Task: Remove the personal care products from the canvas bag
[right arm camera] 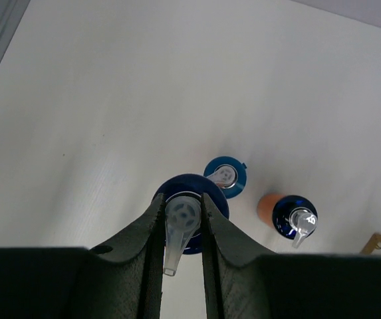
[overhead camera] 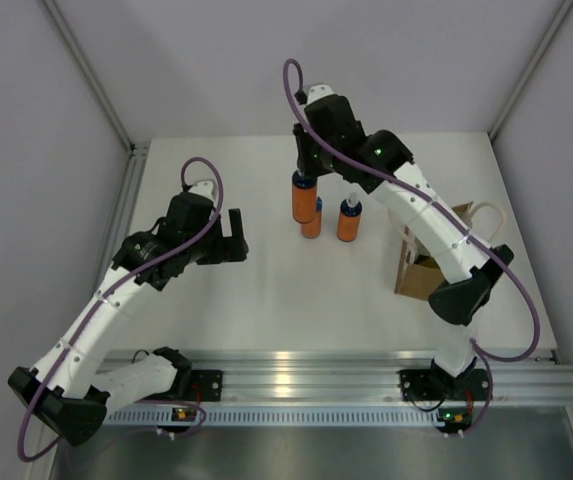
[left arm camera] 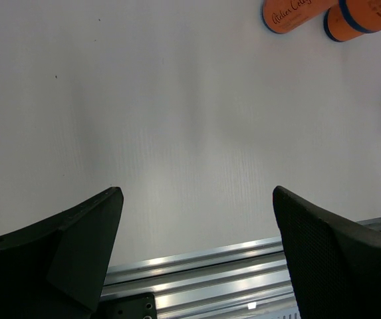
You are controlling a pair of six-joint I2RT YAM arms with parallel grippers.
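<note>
Two orange bottles stand close together at the middle back of the table. My right gripper (overhead camera: pixel 306 168) is shut from above on the clear pump head of a third orange bottle (overhead camera: pixel 304 203), which is held upright in the air above the table; in the right wrist view the pads (right arm camera: pixel 151 226) pinch the pump over its blue cap (right arm camera: pixel 191 189). The other two orange bottles (overhead camera: pixel 313 222) (overhead camera: pixel 348 222) stand below it. The canvas bag (overhead camera: pixel 423 272) stands at the right, partly hidden by my right arm. The yellow and clear bottles are out of view. My left gripper (overhead camera: pixel 232 236) is open and empty, left of the bottles.
The left wrist view shows bare white table between the open fingers (left arm camera: pixel 84 232), the three orange bottle bases (left arm camera: pixel 290 14) at the top right and the aluminium rail (left arm camera: pixel 203 276) at the near edge. Grey walls enclose the table.
</note>
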